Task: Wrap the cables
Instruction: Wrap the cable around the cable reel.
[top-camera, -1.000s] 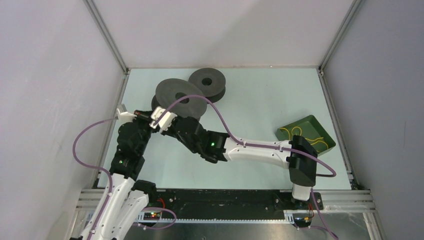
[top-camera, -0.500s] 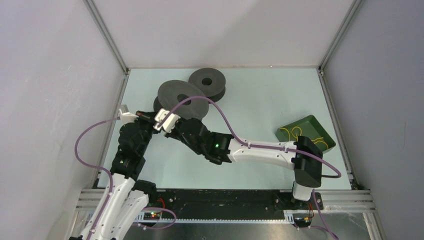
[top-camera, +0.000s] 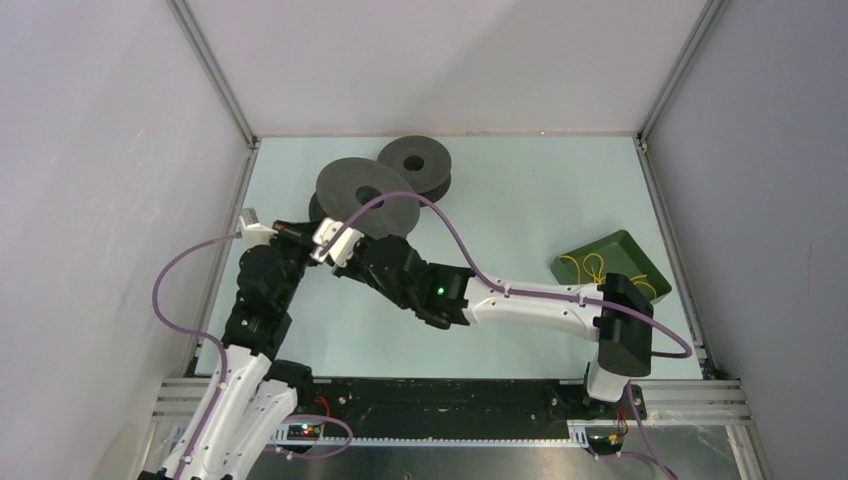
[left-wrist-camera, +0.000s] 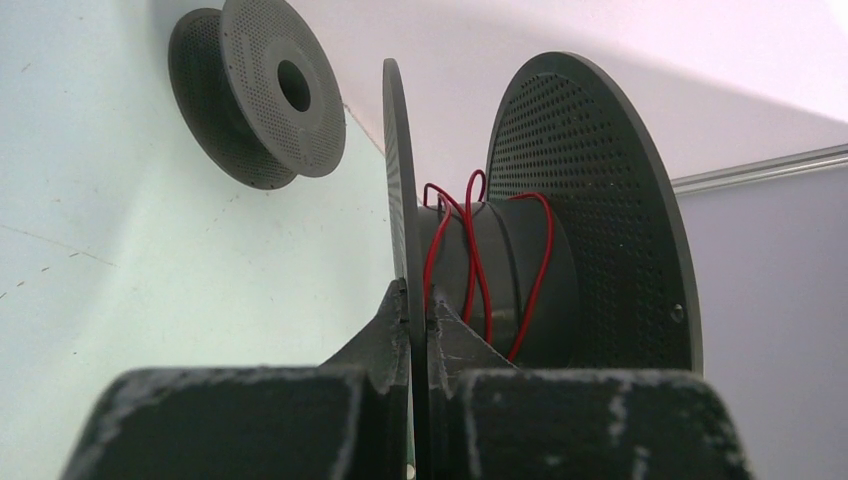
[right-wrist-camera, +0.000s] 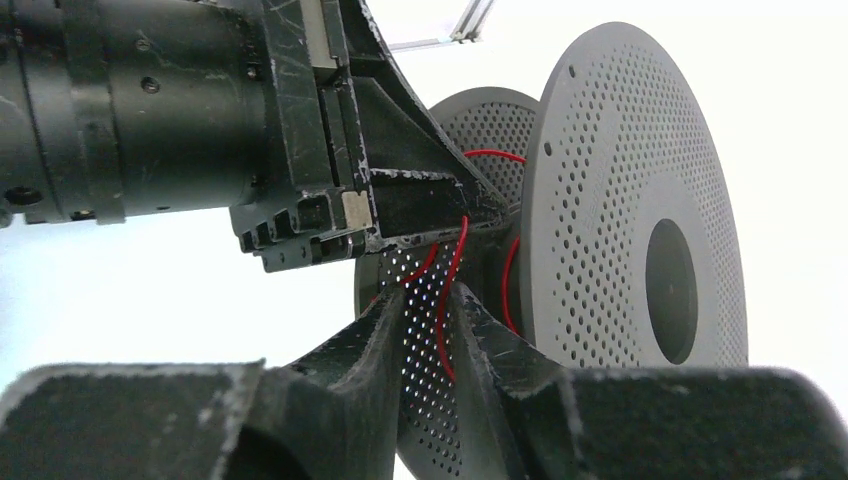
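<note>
Left wrist view shows the red cable (left-wrist-camera: 470, 250) lying in a few loose turns round the core (left-wrist-camera: 500, 270) of a dark grey spool (left-wrist-camera: 600, 200), between its two perforated discs. The turns cross the core at a slant, not side by side, and one small loop stands up off it at the top. The cable's length therefore runs round the core, across the line through the spool's centre hole.

The left gripper (left-wrist-camera: 418, 300) is closed on the thin edge of the nearer disc and holds the spool above the table, left of centre. The right gripper (right-wrist-camera: 432, 300) has its jaws apart, with a free run of the red cable passing between them, seemingly unpinched.

The winding looks unfinished. To do it well, the right gripper probably needs to take the cable again close to the core and pull it taut, so that each turn lies flat beside the one before.

A second spool (top-camera: 415, 160) sits just behind. The yellow cable (top-camera: 590, 265) lies coiled in a green tray (top-camera: 640, 250) at the right, well apart.
</note>
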